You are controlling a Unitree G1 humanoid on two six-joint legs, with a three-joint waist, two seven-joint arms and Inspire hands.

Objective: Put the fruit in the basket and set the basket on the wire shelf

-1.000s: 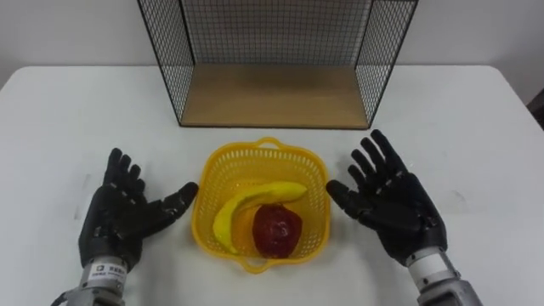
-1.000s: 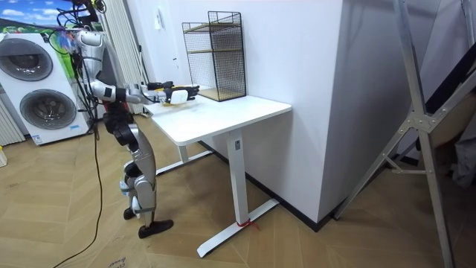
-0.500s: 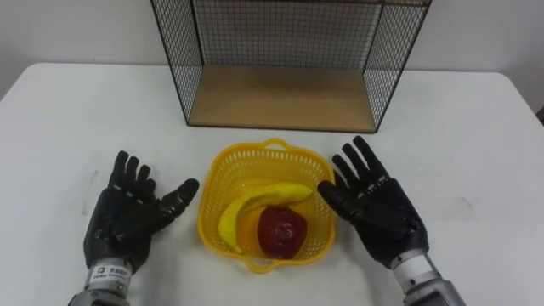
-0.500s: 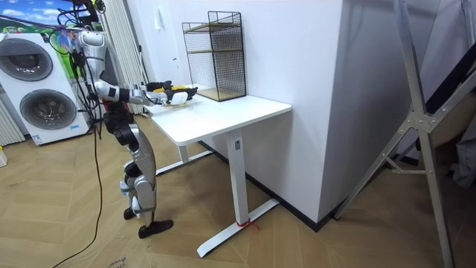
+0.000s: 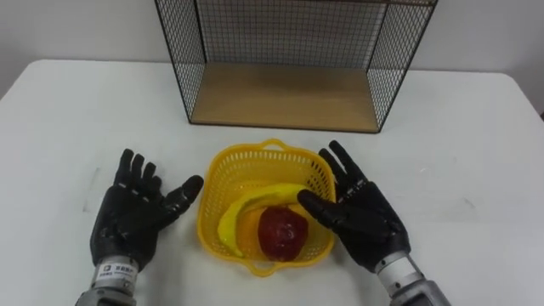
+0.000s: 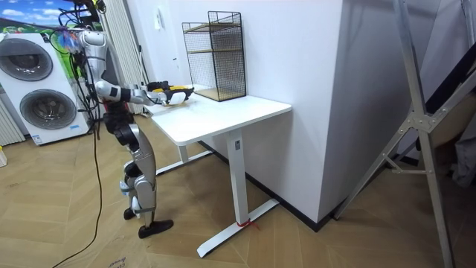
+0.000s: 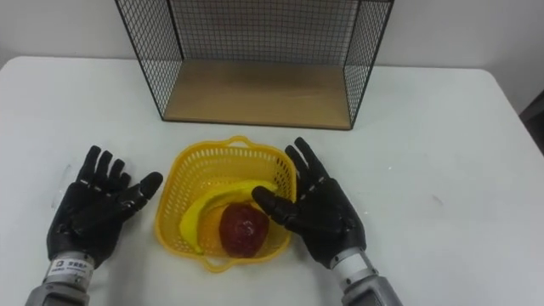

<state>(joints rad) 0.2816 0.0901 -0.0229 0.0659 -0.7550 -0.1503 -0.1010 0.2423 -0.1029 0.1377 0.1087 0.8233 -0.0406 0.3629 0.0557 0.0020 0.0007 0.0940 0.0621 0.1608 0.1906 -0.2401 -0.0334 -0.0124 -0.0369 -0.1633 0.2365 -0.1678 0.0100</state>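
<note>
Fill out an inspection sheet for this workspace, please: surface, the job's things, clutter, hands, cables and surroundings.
Surface: white table, flat and clean.
Job's things: yellow basket stands on the table in front of the wire shelf, not yet on it; the banana and red apple lie inside the basket.
Clutter: nothing seen.
Hands: left hand is open, thumb inward, close beside the basket's left side; right hand is open at the basket's right side, its thumb reaching over the rim.
Cables: nothing seen on the table.
Surroundings: in the room view the robot stands at the table's end, with washing machines behind it, a wood floor and a metal frame.
</note>
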